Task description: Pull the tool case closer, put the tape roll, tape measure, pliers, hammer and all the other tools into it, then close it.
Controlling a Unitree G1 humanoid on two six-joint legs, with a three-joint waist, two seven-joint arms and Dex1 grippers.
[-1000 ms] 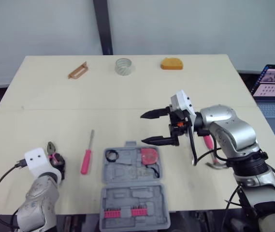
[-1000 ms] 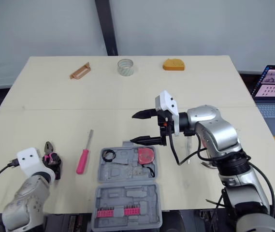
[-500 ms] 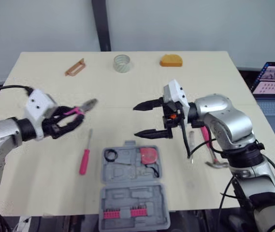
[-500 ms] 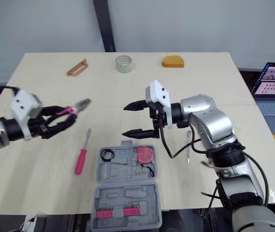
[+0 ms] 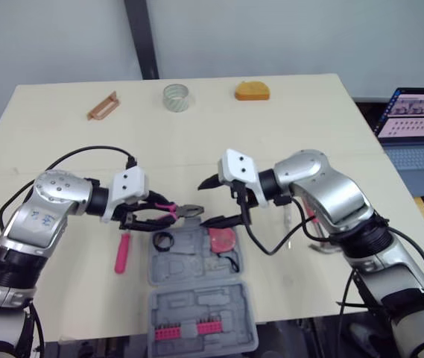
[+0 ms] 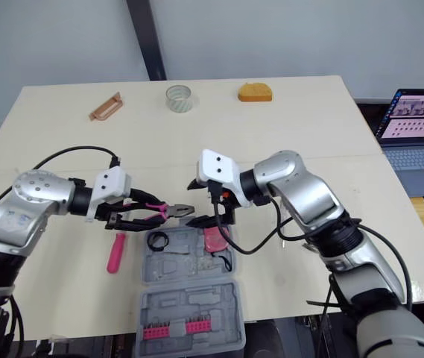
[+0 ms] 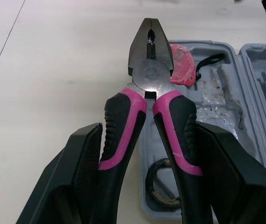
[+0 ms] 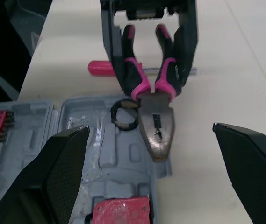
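The grey tool case lies open near the table's front edge, with a red tape measure and a black ring in its far half. My left gripper is shut on the pink-handled pliers, holding them just over the case's far left corner with the nose pointing right. My right gripper faces them, open, its fingertips either side of the nose. A red screwdriver lies left of the case. The hammer rests partly hidden behind my right arm.
At the table's far edge sit a clear tape roll, an orange object and a small brown tool. Pink bits line the case's near half. A laptop stands off the table's right side.
My left arm has swung the pliers right and up to the case's far left corner. My right gripper has barely moved, and now faces the pliers' nose.
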